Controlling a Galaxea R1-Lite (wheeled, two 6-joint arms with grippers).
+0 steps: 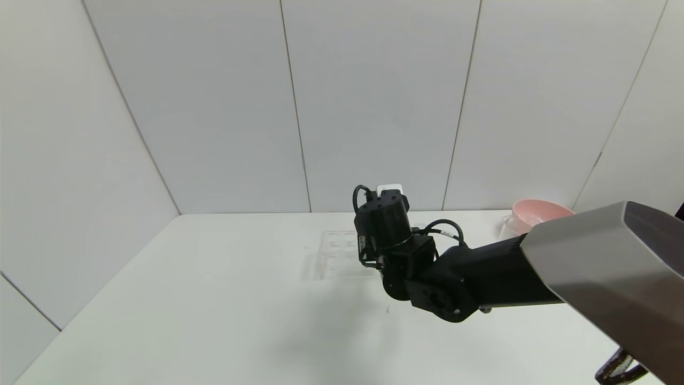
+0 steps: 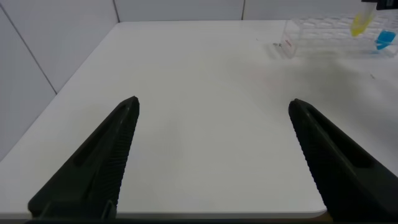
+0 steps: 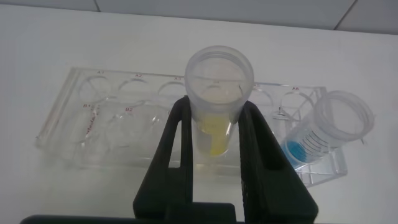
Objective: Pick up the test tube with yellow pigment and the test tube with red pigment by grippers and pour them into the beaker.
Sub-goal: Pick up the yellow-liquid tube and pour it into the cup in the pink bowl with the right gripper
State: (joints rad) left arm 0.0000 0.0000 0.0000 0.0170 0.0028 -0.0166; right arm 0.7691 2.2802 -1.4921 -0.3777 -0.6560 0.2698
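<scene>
My right gripper (image 3: 217, 107) is shut on the test tube with yellow pigment (image 3: 219, 93), fingers either side just below its rim. It holds the tube upright over the clear rack (image 3: 93, 118). In the left wrist view the yellow liquid (image 2: 360, 25) sits higher than the blue liquid. In the head view the right wrist (image 1: 390, 235) hides the tube, above the rack (image 1: 336, 254). My left gripper (image 2: 213, 102) is open and empty over bare table near its front edge. The red-pigment tube is not in view. A clear vessel edge (image 1: 505, 229) by the pink bowl may be the beaker.
A tube with blue liquid (image 3: 323, 130) stands in the rack's end slot, close beside the right finger. A pink bowl (image 1: 537, 214) sits at the back right. White walls close the table's back and sides.
</scene>
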